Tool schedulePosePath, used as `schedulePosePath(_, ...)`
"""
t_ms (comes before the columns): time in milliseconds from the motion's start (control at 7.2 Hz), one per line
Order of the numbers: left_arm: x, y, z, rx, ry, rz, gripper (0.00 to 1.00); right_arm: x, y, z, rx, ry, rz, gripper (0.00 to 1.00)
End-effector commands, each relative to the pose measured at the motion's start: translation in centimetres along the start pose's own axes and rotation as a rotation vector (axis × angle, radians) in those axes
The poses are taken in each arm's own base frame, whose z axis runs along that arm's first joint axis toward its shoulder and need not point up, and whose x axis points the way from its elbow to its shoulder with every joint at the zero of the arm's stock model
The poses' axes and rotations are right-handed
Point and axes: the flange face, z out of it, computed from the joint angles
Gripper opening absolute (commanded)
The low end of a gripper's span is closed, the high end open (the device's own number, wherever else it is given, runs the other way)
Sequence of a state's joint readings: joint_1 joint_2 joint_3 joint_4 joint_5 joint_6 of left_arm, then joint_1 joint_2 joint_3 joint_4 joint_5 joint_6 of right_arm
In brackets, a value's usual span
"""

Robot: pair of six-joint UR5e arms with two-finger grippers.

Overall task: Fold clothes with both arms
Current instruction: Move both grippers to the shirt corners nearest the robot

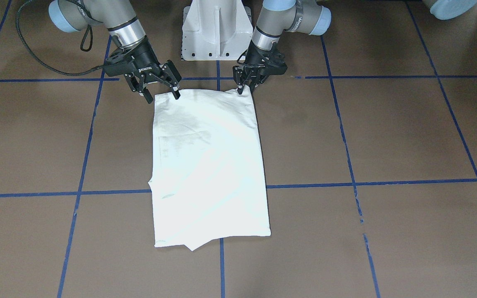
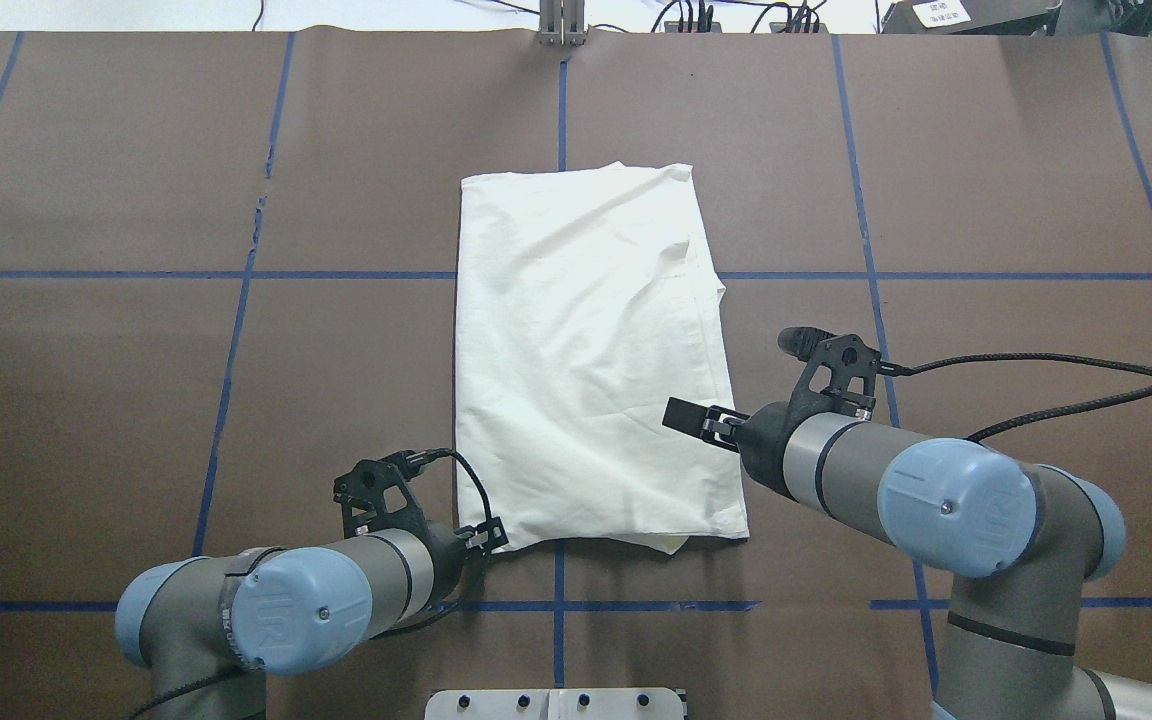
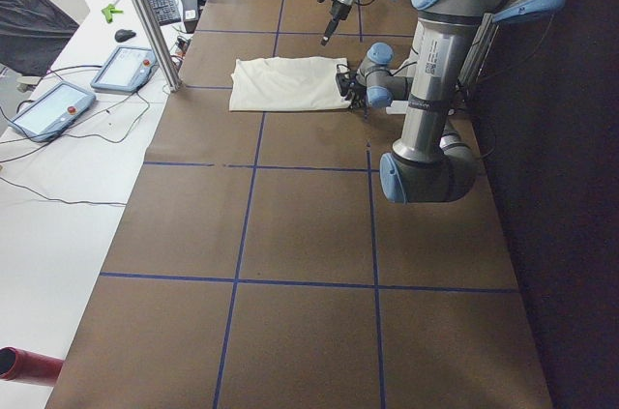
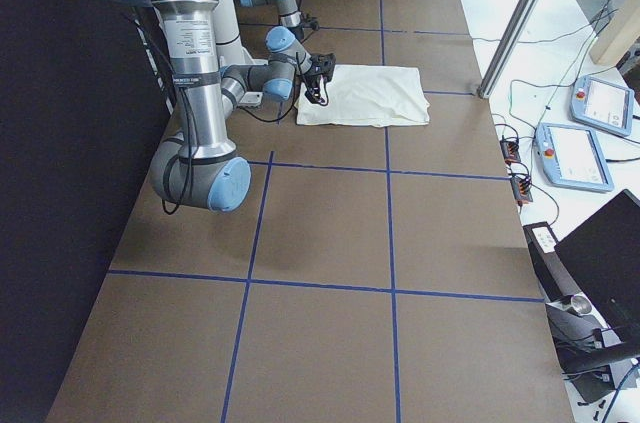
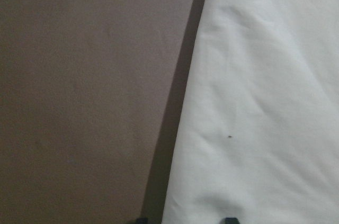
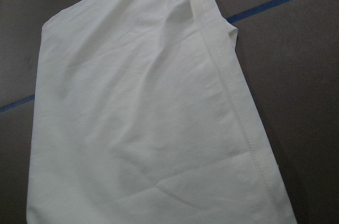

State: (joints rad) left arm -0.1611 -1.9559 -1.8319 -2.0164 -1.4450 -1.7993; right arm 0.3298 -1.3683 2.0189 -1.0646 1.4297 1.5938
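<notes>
shirt [image 1: 209, 165] flat; left gripper [image 1: 242, 89] straddles near corner, right gripper [image 1: 163, 97] spread above edge.

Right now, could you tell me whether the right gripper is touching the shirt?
Apart. The exterior left view shows the right gripper hanging above the shirt, with a gap beneath it.

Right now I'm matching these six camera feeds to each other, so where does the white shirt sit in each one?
Front-facing: shirt in the centre.
Overhead: centre.
Left side: upper middle, small.
Right side: upper middle, small.
Left wrist: fills the right half.
Right wrist: fills most of the frame.
Shared landmark: the blue tape line running under the shirt, in every view except the left wrist.
</notes>
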Motion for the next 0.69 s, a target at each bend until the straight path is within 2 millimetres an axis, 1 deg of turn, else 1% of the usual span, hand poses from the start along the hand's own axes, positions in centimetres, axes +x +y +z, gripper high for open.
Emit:
schedulePosePath(0, 0.4, 0.2, -0.1, -0.005, 0.007, 0.006, 0.0, 0.3, 0.1, 0.4, 0.0, 0.009, 0.0, 1.0)
schedulePosePath(139, 0.5, 0.2, -0.3, -0.004, 0.011, 0.007, 0.0, 0.4, 0.4, 0.9, 0.005, 0.024, 0.081, 0.98)
schedulePosePath(278, 0.7, 0.2, -0.5, -0.004, 0.017, 0.006, 0.0, 0.0, 1.5, 1.4, 0.026, 0.058, 0.185, 0.92)
schedulePosePath(417, 0.8, 0.2, -0.7, -0.004, 0.02, 0.006, 0.0, -0.7, 3.0, 1.9, 0.031, 0.109, 0.265, 0.84)
schedulePosePath(556, 0.8, 0.1, -0.7, -0.002, 0.02, 0.005, 0.0, -1.3, 4.9, 2.3, 0.028, 0.164, 0.332, 0.82)
